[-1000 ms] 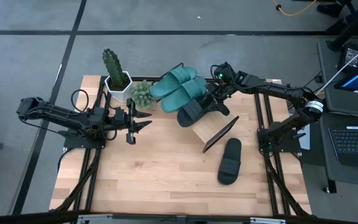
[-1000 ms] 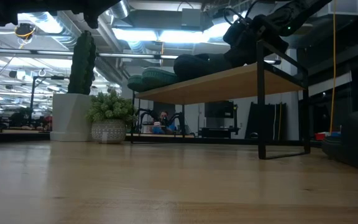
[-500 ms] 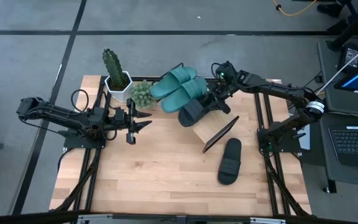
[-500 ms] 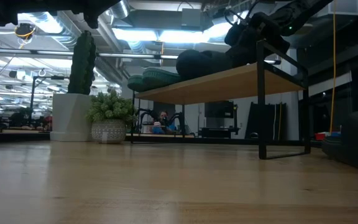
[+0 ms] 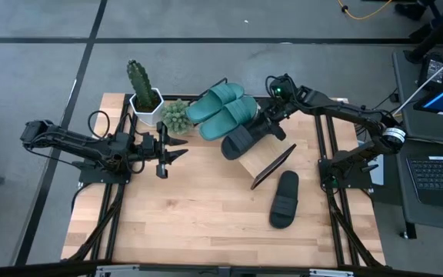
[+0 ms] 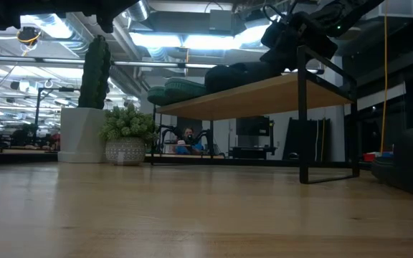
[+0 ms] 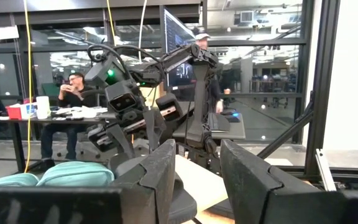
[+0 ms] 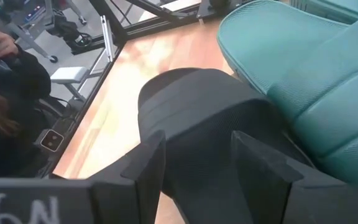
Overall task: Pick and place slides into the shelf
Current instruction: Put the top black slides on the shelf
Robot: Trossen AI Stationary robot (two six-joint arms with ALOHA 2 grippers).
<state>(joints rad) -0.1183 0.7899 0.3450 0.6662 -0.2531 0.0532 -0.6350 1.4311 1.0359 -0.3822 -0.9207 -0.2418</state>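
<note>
1. Hovering over the shelf (image 5: 271, 158), the right end effector (image 5: 268, 125) has its fingers spread either side of a black slide (image 5: 239, 138) lying beside the teal pair (image 5: 223, 108).
2. Risk: nudged, that slide could slip down the slant.
3. Another black slide (image 5: 284, 198) lies on the table (image 5: 175, 215); left end effector (image 5: 177, 145) waits open.

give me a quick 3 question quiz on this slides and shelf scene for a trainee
1. True or false: both teal slides are on the shelf.
2. Where is the second black slide? A) on the shelf B) flat on the tabletop C) in the left gripper
3. Which gripper is at the black slide on the shelf?

Key:
1. True.
2. B, on the tabletop near the shelf.
3. The right gripper; the left gripper waits open beside the small plant.
</note>
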